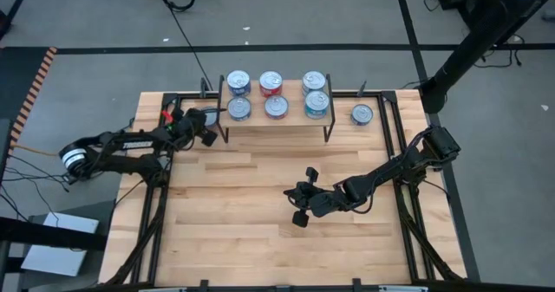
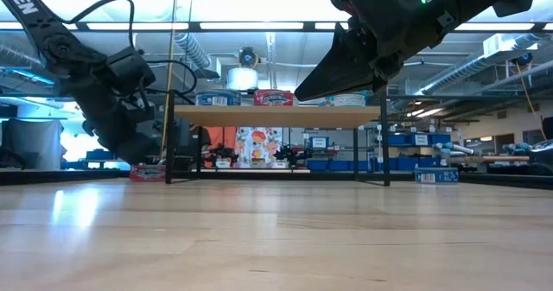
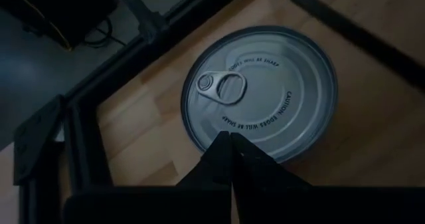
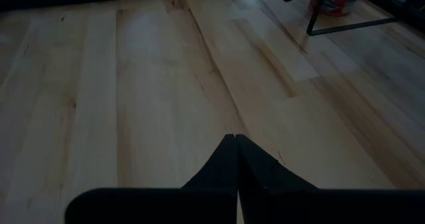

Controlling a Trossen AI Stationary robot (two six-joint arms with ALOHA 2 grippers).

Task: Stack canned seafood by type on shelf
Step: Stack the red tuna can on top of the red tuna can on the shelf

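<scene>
Canned seafood sits mostly on the shelf (image 1: 276,112), a low wood plank on thin black legs at the far edge of the tabletop (image 1: 234,214). Off the shelf's left end, the left gripper (image 1: 206,127) hangs with its jaws clenched on nothing, tips poised right over a loose tin (image 3: 260,91) lying flat on the tabletop by the black frame rail; its pull-tab lid faces up and its side label is red in the low view. On the shelf top stand six tins in two rows of three: two blue tins (image 1: 238,82) at the left end, two red tins (image 1: 271,83) in the middle, a blue tin and a teal tin (image 1: 315,82) at the right end. Just past the shelf's right legs, one more blue tin (image 1: 362,114) rests alone on the tabletop. In front of the shelf and well apart from it, the right gripper (image 1: 301,204) hovers above bare planks, jaws clenched and empty.
</scene>
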